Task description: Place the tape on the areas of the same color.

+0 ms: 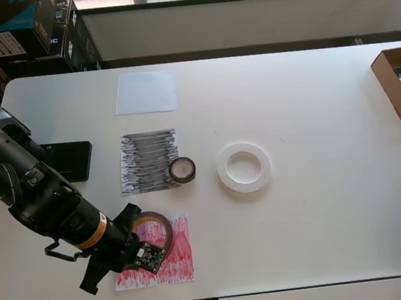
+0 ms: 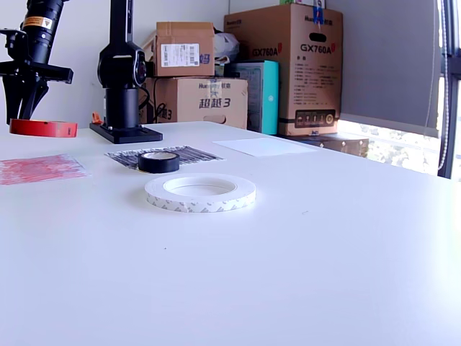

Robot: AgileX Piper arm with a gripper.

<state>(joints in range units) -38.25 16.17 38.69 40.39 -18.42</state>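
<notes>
Your claw (image 1: 145, 249) hangs over the red sheet (image 1: 176, 258), clamped on the dark-red roll (image 2: 43, 127). The exterior view shows that roll raised clear of the tabletop (image 1: 312, 108), held level above the sheet. That fits a carry to the matching colour; lowering looks like the step left.

Black roll (image 1: 182, 170): it sits at the black sheet (image 1: 149, 160), on the edge nearest the white ring (image 1: 244, 167). It overlaps the scribble only partly, so you may judge it placed, loosely.

The white ring lies flat on bare tabletop, beyond the black roll from the black sheet, well apart from the white sheet (image 1: 146, 92). The white sheet lies past the black sheet's far side from the red sheet, nothing on it. That pairing looks undone.
</notes>
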